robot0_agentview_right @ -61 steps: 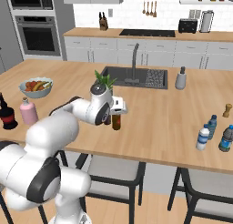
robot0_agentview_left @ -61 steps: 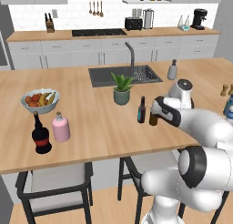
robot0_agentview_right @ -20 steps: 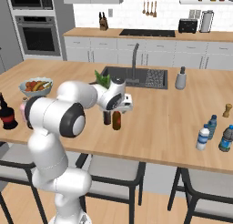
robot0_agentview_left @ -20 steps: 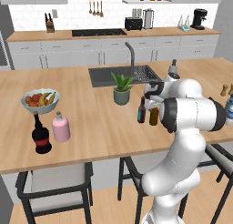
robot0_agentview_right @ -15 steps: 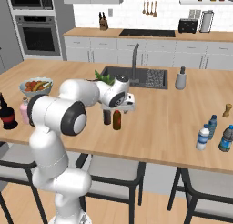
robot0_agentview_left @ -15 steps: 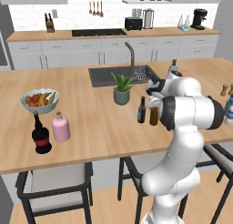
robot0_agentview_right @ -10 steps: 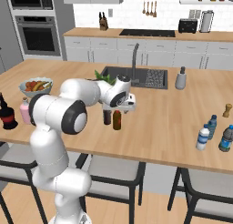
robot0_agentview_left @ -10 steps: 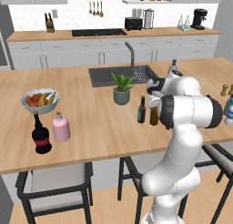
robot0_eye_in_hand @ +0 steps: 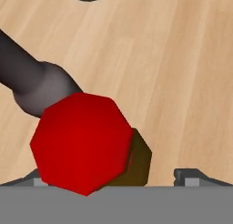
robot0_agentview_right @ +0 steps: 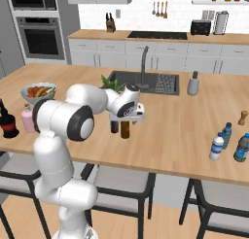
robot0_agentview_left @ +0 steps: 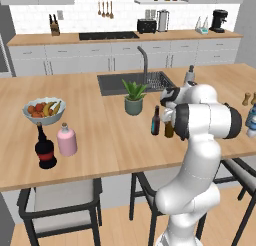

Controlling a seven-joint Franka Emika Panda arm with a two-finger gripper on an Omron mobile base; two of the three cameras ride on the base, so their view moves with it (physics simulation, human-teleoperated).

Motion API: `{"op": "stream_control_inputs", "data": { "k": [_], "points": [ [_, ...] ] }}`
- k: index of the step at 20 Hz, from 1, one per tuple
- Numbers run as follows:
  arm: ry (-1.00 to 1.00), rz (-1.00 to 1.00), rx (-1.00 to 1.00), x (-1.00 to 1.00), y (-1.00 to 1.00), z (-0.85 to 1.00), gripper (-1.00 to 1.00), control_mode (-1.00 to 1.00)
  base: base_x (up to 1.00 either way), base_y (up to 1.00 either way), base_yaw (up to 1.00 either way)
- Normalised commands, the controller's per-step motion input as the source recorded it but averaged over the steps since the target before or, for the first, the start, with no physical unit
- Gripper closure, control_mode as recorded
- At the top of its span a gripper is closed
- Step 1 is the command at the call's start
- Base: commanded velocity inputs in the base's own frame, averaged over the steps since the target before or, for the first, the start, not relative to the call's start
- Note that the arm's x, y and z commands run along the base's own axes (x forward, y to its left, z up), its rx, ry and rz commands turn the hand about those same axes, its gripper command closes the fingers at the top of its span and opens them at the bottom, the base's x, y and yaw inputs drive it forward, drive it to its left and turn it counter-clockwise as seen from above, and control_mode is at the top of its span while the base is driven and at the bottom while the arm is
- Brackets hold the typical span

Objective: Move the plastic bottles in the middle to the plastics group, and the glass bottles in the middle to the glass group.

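Gripper [robot0_agentview_right: 130, 117] spread wide, holding nothing, poised right above amber bottle [robot0_agentview_right: 125, 129] mid-counter; red cap [robot0_eye_in_hand: 82, 141] sits low in hand view, toward 7 o'clock between the tips. Dark bottle [robot0_agentview_left: 155, 121] stands just beside amber one, on its left. Both likely rigid, smooth, breakable glass, bottom-heavy; best pinched at neck under cap. Plastic bottle [robot0_agentview_right: 216, 146] at far right of counter near teal bottle [robot0_agentview_right: 241, 147]. Fruit bowl [robot0_agentview_left: 43, 110] holds fruit; pot [robot0_agentview_left: 134, 105] holds green plant.
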Motion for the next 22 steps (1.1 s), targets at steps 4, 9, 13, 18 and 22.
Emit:
{"op": "stream_control_inputs", "data": {
  "k": [4,9,13,18,22],
  "points": [
    [0.00,0.04,0.00,0.00,0.01,-0.08,-1.00,-1.00,0.00,0.00,0.00],
    [-0.01,0.02,0.00,0.01,0.00,-0.07,-1.00,-1.00,0.00,0.00,0.00],
    [-0.04,0.01,0.01,0.02,0.00,-0.06,-1.00,-1.00,0.00,0.00,0.00],
    [-0.01,0.01,0.04,0.00,0.00,0.00,-1.00,-1.00,0.00,0.00,0.00],
    [0.00,0.00,0.00,0.00,0.00,0.00,1.00,-1.00,0.00,0.00,0.00]
  ]
}}
